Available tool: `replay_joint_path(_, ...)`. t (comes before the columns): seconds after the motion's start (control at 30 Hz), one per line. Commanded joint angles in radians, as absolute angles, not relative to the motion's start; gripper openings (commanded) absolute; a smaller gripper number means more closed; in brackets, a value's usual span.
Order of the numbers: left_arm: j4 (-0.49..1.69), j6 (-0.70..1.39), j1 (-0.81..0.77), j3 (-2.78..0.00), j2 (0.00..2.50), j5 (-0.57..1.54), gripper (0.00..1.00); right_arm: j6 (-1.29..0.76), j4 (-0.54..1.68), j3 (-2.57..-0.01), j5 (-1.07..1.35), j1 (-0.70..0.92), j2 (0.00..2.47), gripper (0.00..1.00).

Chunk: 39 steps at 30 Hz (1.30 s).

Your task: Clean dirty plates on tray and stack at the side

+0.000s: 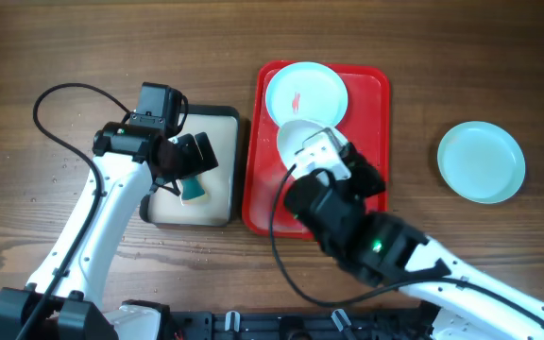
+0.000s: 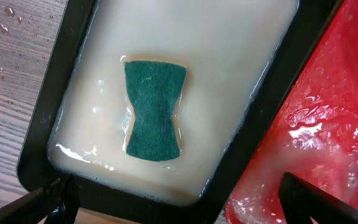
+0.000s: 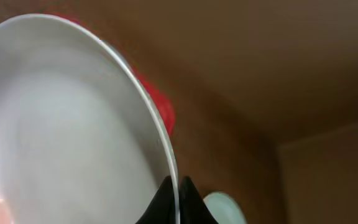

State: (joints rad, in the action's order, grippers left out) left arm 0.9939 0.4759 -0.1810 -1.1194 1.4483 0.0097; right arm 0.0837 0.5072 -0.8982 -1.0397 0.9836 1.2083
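**White plate [image 1: 297, 138] held by a thin pinch on its rim**

The right gripper [image 3: 176, 188] has its fingertips closed narrow on the very edge of the white plate. The plate stands tilted above the near half of the red tray [image 1: 378, 85]. That is a small bite on a smooth and probably wet rim. I would judge that a quick swing or twist of the wrist could let the plate pivot or slide out and drop onto the tray.

Just beyond it, at the far end of the tray, lies the smeared blue plate [image 1: 307, 93], marked with red. It is close enough that a falling or low-carried plate could clip it. Whether the white plate's face is fully clean I cannot tell from the wrist view.

Out to the right on the table [image 1: 83, 38], well apart from the tray, sits the second blue plate [image 1: 481, 161], the likely stacking spot. Setting down off-centre there could leave the stack rocking.

To the left, the left gripper [image 2: 182, 200] hangs wide open over the green sponge [image 2: 155, 110], which lies in the wet cream tray [image 2: 241, 50].
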Motion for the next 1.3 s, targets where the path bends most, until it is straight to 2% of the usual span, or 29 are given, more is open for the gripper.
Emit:
replay_joint_path(0.0,0.995,0.471,-0.176,-1.134,1.434,0.019,1.0,0.152,0.446,-0.905,-1.213,1.045,1.212,0.04)
replay_joint_path(0.33,0.995,0.471,-0.176,-1.134,1.434,0.019,1.0,0.367,0.405,-0.905,-1.214,1.05,1.212,0.04)
replay_joint_path(0.77,0.995,0.471,-0.176,-1.133,1.434,0.019,1.0,0.365,0.354,-0.905,-1.228,1.05,1.214,0.04)
replay_joint_path(0.87,0.995,0.471,-0.176,-1.134,1.434,0.019,1.0,0.316,0.352,-0.905,-1.23,1.05,1.214,0.04)
replay_joint_path(0.93,0.995,0.471,-0.176,-1.133,1.434,0.019,1.0,0.091,0.407,-0.905,-1.251,1.047,1.214,0.04)
replay_joint_path(0.97,0.995,0.471,-0.176,-1.134,1.434,0.019,1.0,-0.062,0.474,-0.905,-1.205,1.032,1.214,0.04)
replay_joint_path(1.0,0.995,0.471,-0.176,-1.134,1.434,0.019,1.0,-0.235,0.554,-0.905,-1.027,0.993,1.214,0.04)
replay_joint_path(1.07,0.995,0.471,-0.176,-1.134,1.434,0.019,1.0,-0.444,0.624,-0.905,-0.529,0.865,1.214,0.04)
replay_joint_path(1.13,0.995,0.471,-0.176,-1.134,1.434,0.019,1.0,-0.474,0.632,-0.908,-0.218,0.696,1.203,0.04)
replay_joint_path(1.23,0.995,0.471,-0.176,-1.134,1.434,0.019,1.0,-0.47,0.713,-0.948,-0.045,0.402,1.157,0.04)
replay_joint_path(1.27,0.995,0.471,-0.176,-1.134,1.434,0.019,1.0,-0.469,0.738,-0.962,0.018,0.232,1.15,0.04)
